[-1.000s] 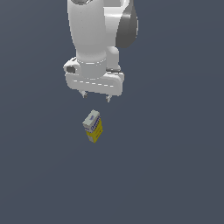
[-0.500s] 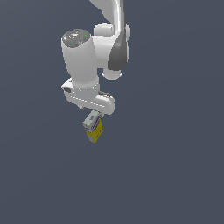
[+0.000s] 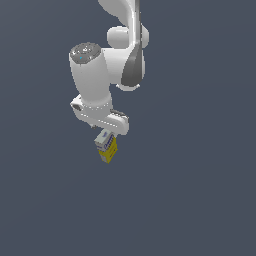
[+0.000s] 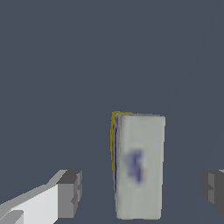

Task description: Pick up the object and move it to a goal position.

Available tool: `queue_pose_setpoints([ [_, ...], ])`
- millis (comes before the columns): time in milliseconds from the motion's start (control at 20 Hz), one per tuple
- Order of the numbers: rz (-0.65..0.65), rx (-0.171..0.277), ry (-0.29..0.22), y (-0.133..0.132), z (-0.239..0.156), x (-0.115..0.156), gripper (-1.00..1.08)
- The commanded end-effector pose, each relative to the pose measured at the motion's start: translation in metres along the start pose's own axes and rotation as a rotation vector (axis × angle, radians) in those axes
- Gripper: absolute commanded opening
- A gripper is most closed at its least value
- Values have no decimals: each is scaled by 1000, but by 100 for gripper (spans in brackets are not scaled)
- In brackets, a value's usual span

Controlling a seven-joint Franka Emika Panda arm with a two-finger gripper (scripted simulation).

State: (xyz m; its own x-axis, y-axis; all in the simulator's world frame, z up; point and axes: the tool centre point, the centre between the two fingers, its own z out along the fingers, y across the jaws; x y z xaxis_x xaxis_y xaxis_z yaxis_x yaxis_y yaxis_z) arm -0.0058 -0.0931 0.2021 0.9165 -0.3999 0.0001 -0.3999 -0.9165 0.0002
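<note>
My gripper (image 4: 140, 188) is spread wide, pads (image 4: 70, 194) well clear on both sides of the carton (image 4: 140, 166), nothing held. The carton stands upright between them, lower centre of the wrist frame; below my hand in the exterior view. Looks light, stiff, smooth-faced; I'd pinch the flat sides mid-height, gently. Bare bench (image 3: 200, 200) beyond.

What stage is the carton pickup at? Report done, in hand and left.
Done: the gripper sits over the carton, with a finger on each side of it in the wrist view. In hand: nothing is gripped; both pads stand apart from the carton, so the jaws are open. Left: closing, lifting and carrying to the goal, which neither view shows.
</note>
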Motion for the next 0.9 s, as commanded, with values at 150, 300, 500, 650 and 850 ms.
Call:
queue_pose_setpoints([
  [150, 1, 0, 0, 0, 15, 0, 100],
  [300, 3, 0, 0, 1, 31, -1, 100],
  [500, 3, 0, 0, 0, 46, -1, 100],
  [650, 3, 0, 0, 0, 50, 0, 100],
  [850, 3, 0, 0, 0, 50, 0, -100],
])
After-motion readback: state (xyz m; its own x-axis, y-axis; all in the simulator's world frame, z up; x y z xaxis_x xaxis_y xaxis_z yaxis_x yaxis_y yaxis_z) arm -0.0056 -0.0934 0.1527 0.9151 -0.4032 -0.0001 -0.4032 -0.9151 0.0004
